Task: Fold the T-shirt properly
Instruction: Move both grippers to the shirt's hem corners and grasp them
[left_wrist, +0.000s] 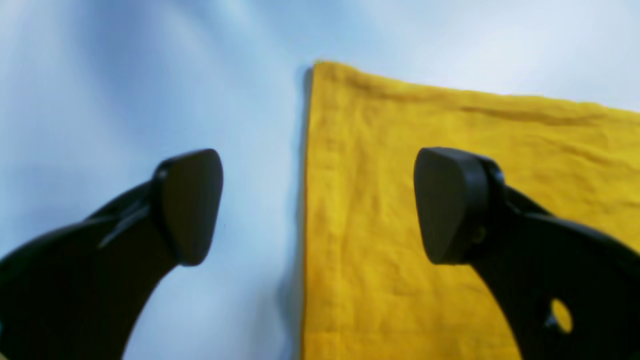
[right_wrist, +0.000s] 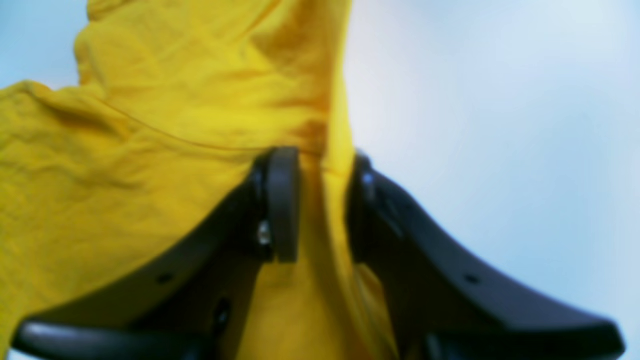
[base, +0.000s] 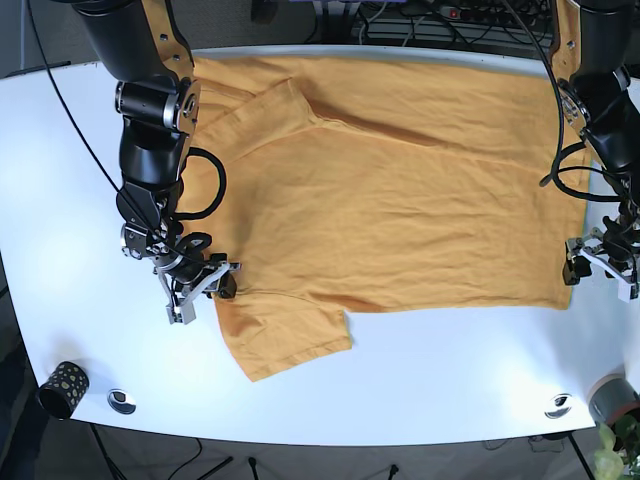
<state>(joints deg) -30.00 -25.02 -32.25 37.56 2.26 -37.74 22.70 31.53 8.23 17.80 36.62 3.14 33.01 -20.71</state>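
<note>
A yellow-orange T-shirt (base: 400, 190) lies spread flat on the white table (base: 60, 200). Its near sleeve (base: 285, 335) points toward the front edge. My right gripper (base: 213, 284), on the base view's left, is shut on the shirt's edge where this sleeve meets the body. In the right wrist view the gripper (right_wrist: 322, 200) pinches a raised fold of the fabric (right_wrist: 175, 100). My left gripper (base: 599, 270) is open at the shirt's hem corner on the base view's right. In the left wrist view the gripper (left_wrist: 320, 205) straddles the hem edge (left_wrist: 306, 200), one finger over the shirt (left_wrist: 450, 150) and one over bare table.
A small dark patterned cup (base: 62, 388) stands at the front left corner. Two metal discs (base: 122, 400) (base: 558, 405) sit in the table near its front edge. Cables (base: 420, 20) run behind the table. A grey pot (base: 610, 398) with a plant stands at the front right.
</note>
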